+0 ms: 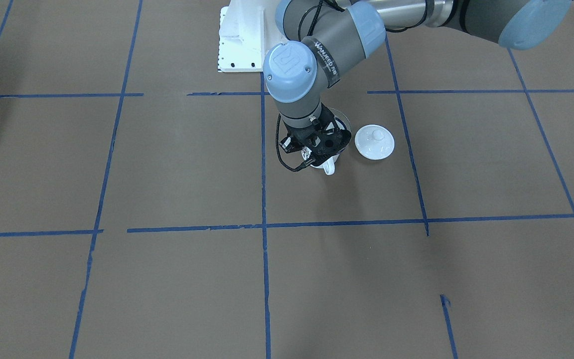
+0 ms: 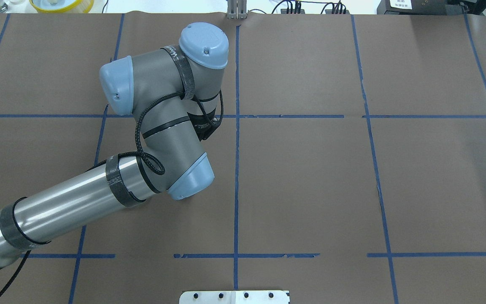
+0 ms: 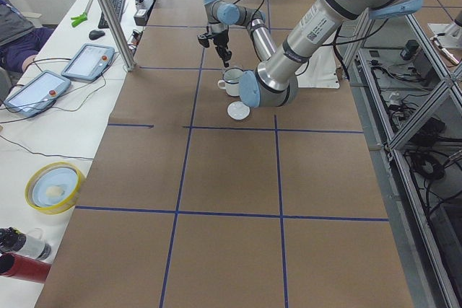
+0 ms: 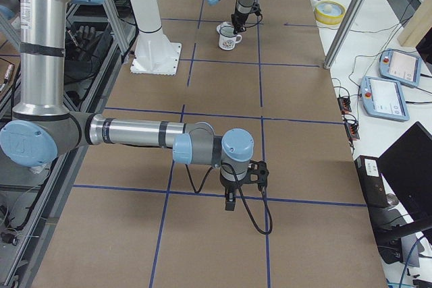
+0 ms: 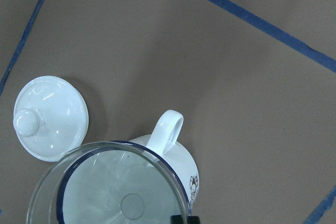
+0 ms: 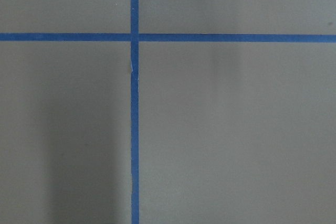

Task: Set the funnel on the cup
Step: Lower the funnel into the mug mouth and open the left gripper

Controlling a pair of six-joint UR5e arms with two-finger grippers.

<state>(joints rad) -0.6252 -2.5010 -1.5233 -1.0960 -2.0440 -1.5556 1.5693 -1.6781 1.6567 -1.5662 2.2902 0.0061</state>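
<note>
The small clear plastic funnel (image 5: 107,182) hung over the white, blue-rimmed enamel mug (image 5: 181,161) on the table (image 5: 236,103), its rim pinched by the left gripper (image 3: 226,57). It looked slightly off-centre, so centring before release seemed wise. The right gripper (image 4: 229,204) was open.

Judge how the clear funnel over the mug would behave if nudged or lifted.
Probably light: the funnel looks thin-walled and fully see-through. Likely apt to tip or slide off: its wide mouth overhangs the rim of the mug, with only a small spout opening at the centre. Its smooth, glossy wall may slip in a grip.
</note>
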